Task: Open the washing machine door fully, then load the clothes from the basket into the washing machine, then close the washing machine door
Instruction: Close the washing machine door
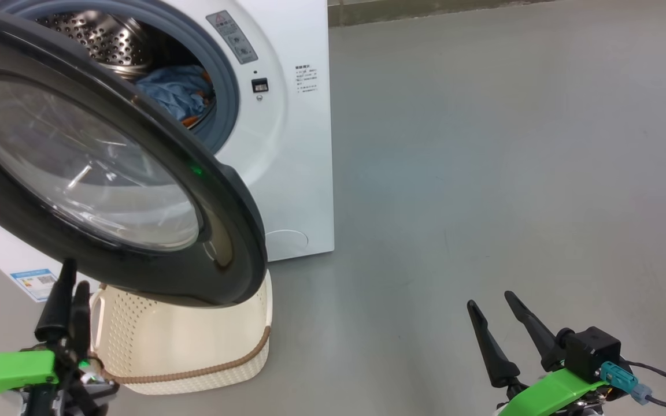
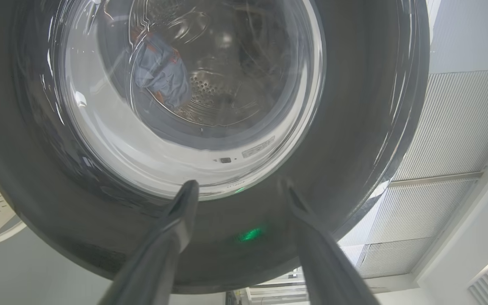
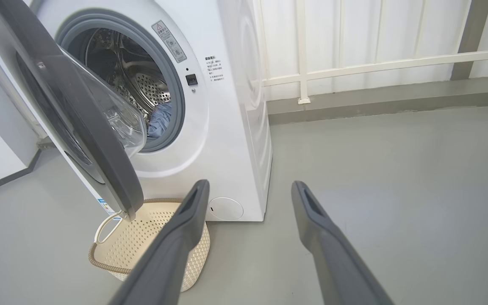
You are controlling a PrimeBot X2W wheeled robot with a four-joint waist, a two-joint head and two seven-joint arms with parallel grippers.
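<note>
Black fingers of your left gripper stand spread, gripping nothing, just below the washing machine door. That door hangs partly open over the basket. Blue clothes lie inside the washing machine. Well to the right, your right gripper is likewise spread and empty above the floor.

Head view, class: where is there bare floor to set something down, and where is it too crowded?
The widest free patch is the grey floor right of the washing machine, running down to the jaws of the right gripper. It is crowded at the lower left, where the door overhangs the basket beside the left gripper.
</note>
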